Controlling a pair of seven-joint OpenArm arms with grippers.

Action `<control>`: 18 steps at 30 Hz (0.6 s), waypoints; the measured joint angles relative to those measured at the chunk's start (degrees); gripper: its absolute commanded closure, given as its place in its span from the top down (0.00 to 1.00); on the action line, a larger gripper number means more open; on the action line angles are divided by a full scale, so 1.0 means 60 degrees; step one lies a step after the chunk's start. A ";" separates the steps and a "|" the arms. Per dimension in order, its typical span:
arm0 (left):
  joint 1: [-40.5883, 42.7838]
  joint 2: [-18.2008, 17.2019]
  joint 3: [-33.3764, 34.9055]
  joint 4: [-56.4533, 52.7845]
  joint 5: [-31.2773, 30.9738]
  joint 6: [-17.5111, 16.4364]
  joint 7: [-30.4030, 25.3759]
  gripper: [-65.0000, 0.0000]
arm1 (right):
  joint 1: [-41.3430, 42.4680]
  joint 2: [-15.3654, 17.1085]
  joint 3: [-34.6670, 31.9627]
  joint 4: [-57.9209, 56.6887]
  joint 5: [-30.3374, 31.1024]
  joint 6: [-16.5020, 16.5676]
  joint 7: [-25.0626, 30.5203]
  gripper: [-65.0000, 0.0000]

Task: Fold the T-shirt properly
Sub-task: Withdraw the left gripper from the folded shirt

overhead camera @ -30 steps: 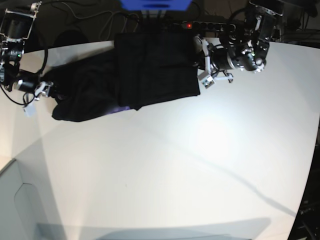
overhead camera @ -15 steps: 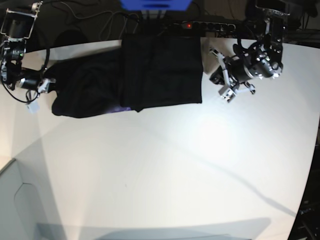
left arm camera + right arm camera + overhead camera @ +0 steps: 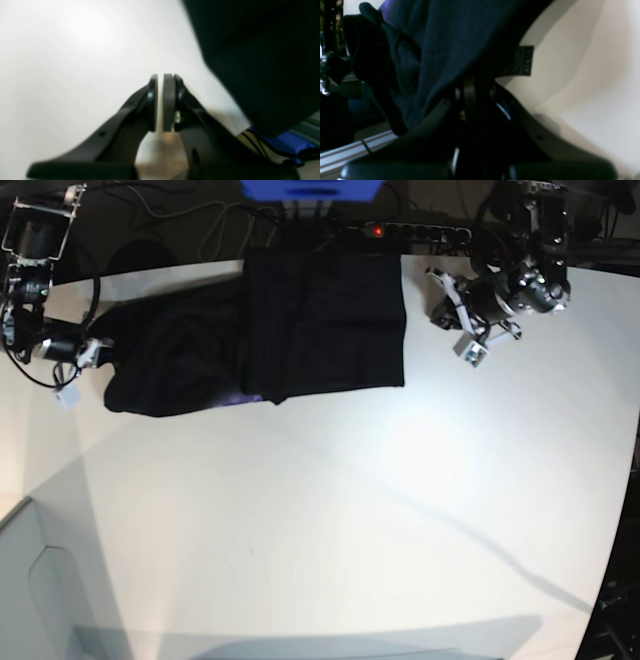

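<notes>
The black T-shirt [image 3: 300, 330] lies spread along the table's far edge, its left part bunched. My right gripper [image 3: 85, 355] is at that bunched left end. In the right wrist view it [image 3: 470, 100] is shut on the T-shirt's dark fabric [image 3: 432, 50], which drapes over the fingers; a small black label [image 3: 523, 61] hangs beside them. My left gripper [image 3: 455, 320] hovers right of the T-shirt, apart from it. In the left wrist view it [image 3: 160, 100] is shut with nothing held, and the T-shirt's edge [image 3: 250, 62] lies to the upper right.
A power strip [image 3: 400, 230] with a red light and cables runs behind the T-shirt, beside a blue object [image 3: 310, 188]. A pale grey box [image 3: 40, 590] stands at the lower left. The white table [image 3: 350, 530] curves away at the right edge.
My left gripper has drawn back from the T-shirt's right edge, toward the right. My right gripper has shut on the T-shirt's left end. The T-shirt has shifted slightly right.
</notes>
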 measured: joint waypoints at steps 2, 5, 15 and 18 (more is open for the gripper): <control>-0.0135 0.0047 -0.0025 -0.0466 -0.0317 -0.0087 -0.0291 0.06 | -0.0109 -0.0044 -0.0011 0.0488 -0.0310 0.0004 -0.0047 0.00; -0.0164 0.0189 -0.0058 -0.1013 -0.0444 -0.0091 -0.1140 0.06 | -0.0382 -0.0197 0.0058 0.1417 -0.0419 0.0004 -0.0138 0.00; -0.0310 0.0135 0.1027 -0.2182 -0.1053 -0.0127 -0.2827 0.06 | -0.1523 -0.1089 0.0619 0.5005 -0.0459 0.0000 -0.0208 0.00; -0.0317 0.0124 0.1271 -0.2262 -0.1115 -0.0131 -0.2976 0.06 | -0.1836 -0.1483 0.0612 0.6000 -0.0474 0.0000 -0.0229 0.00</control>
